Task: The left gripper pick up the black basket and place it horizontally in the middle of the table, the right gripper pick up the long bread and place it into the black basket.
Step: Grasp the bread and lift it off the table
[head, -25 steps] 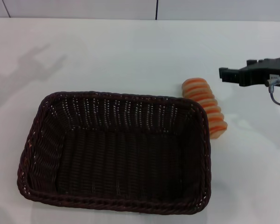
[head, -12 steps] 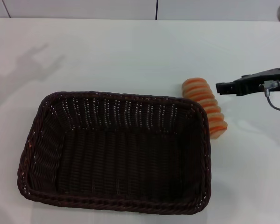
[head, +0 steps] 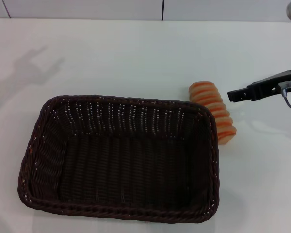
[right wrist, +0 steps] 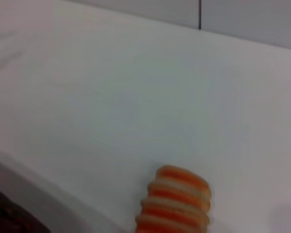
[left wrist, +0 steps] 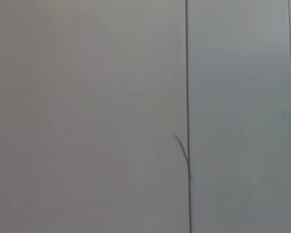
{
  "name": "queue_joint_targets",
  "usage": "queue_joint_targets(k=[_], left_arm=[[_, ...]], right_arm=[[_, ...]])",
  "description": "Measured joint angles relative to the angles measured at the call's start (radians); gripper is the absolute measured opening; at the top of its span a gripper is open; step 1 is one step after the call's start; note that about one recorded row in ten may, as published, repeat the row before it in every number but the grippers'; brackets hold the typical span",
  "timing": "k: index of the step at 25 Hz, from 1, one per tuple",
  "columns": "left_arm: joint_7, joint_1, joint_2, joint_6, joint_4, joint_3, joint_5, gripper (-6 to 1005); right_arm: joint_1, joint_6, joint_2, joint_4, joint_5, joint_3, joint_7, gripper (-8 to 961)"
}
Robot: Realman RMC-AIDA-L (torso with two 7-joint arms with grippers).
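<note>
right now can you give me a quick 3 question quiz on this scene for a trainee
1. True or false: the long bread lies inside the black basket.
2. Which is nearest the bread? A) right hand B) left hand C) the wall
3. Fill in: the basket rests on the white ____.

Key:
1. False. The bread lies on the table, just outside the basket's right rim.
2. A. The right hand is beside the bread's far end; the left hand is out of view.
3. table
</note>
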Motion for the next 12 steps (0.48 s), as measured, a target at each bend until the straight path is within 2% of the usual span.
queue_joint_targets(k=[4,12], left_arm=[[0.000,0.000,0.000,-0.003,-0.004,-0.004,0.000,666],[0.000,0.004,0.000,-0.006,-0.007,-0.005,-0.001,665]], right_arm=[[0.057,0.027,-0.002,-0.091,0.018,0.040,-0.075,722],[0.067,0.056,0.002,-0.124,0.073,0.043,-0.136,723]])
